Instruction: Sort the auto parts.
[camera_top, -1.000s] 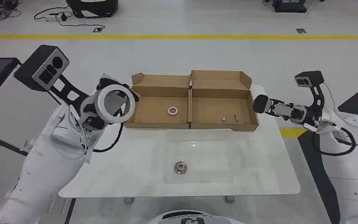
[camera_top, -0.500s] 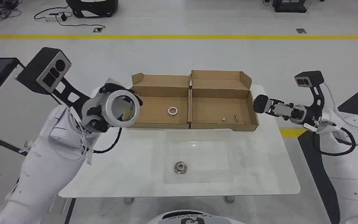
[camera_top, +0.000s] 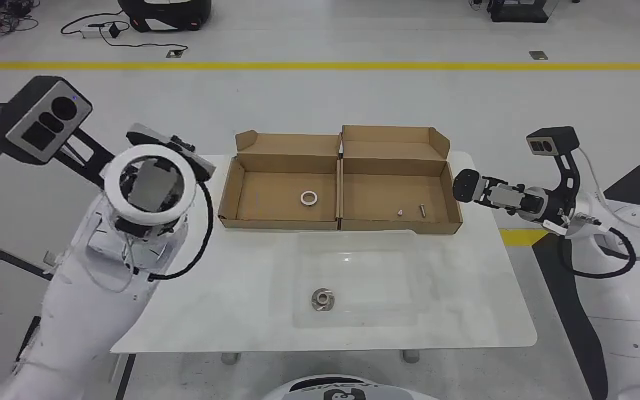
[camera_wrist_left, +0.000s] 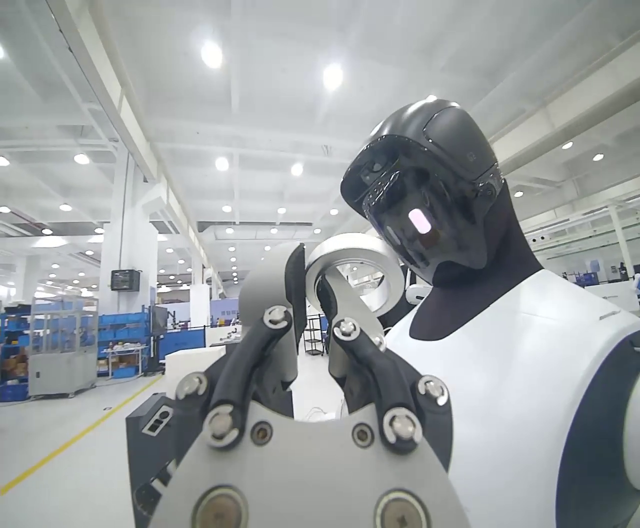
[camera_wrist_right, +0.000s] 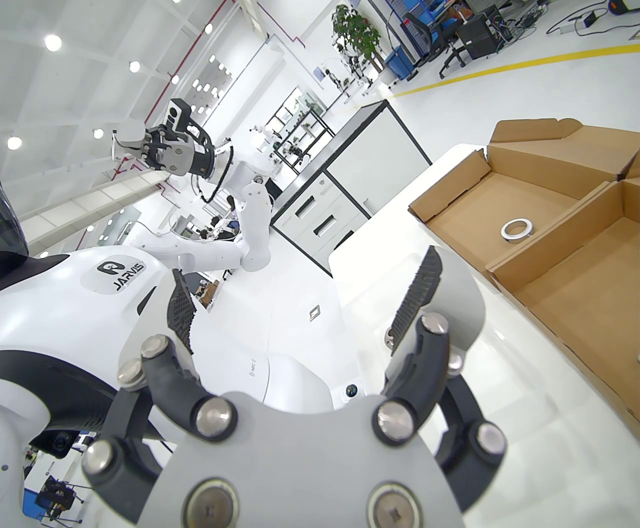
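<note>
Two jaws of the left gripper (camera_wrist_left: 311, 287) are nearly closed across the wall of a large metal ring (camera_wrist_left: 356, 270), one finger inside the bore, holding it off the table (camera_top: 480, 290) at the left of the top view. It is probably steel: stiff, smooth and weighty, so this wall pinch could slip or swing. The right gripper (camera_wrist_right: 305, 295) sits wide open and empty beside the cardboard boxes (camera_top: 280, 190).
</note>
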